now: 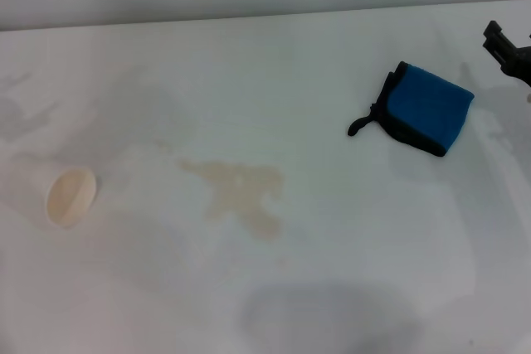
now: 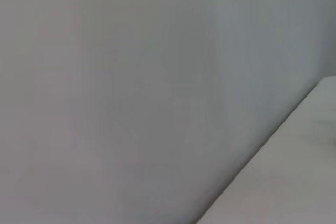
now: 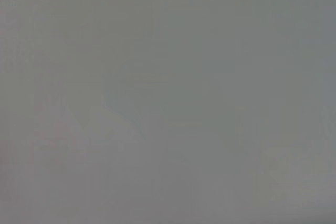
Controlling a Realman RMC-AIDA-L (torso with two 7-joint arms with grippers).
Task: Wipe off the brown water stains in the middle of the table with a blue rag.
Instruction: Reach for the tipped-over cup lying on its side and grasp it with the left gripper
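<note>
Lying flat on the table (image 1: 332, 271) toward its far right, the rag (image 1: 431, 105) is a small folded blue cloth with a black trimmed edge and a short black loop tail (image 1: 362, 124) trailing off its left side. It looks soft, light and easy to crush, so it should fold and bunch under a pinch instead of resisting; a grip taken across the thick folded body, near the middle or over the black-trimmed edge, would likely carry the layers together, while a grip on the loop alone would probably let the cloth dangle and unfold. Being so light, it may slide on the smooth white top if nudged sideways before it is pinched. The stains (image 1: 241, 192) sit well apart from it, down and to the left near the table's middle: a pale tan splotch with faint specks trailing off. Nothing touches them, so wiping has not begun. A white cup (image 1: 58, 196) lies on its side near the left edge, mouth toward the camera, clear of the stains. The right gripper (image 1: 508, 49) shows only as a dark piece at the right edge of the head view, just beyond the rag and apart from it; whether its fingers are spread or closed I cannot tell. The left gripper is out of sight, and the right wrist view shows only blank grey, the left one a grey wall and the white table's edge.
</note>
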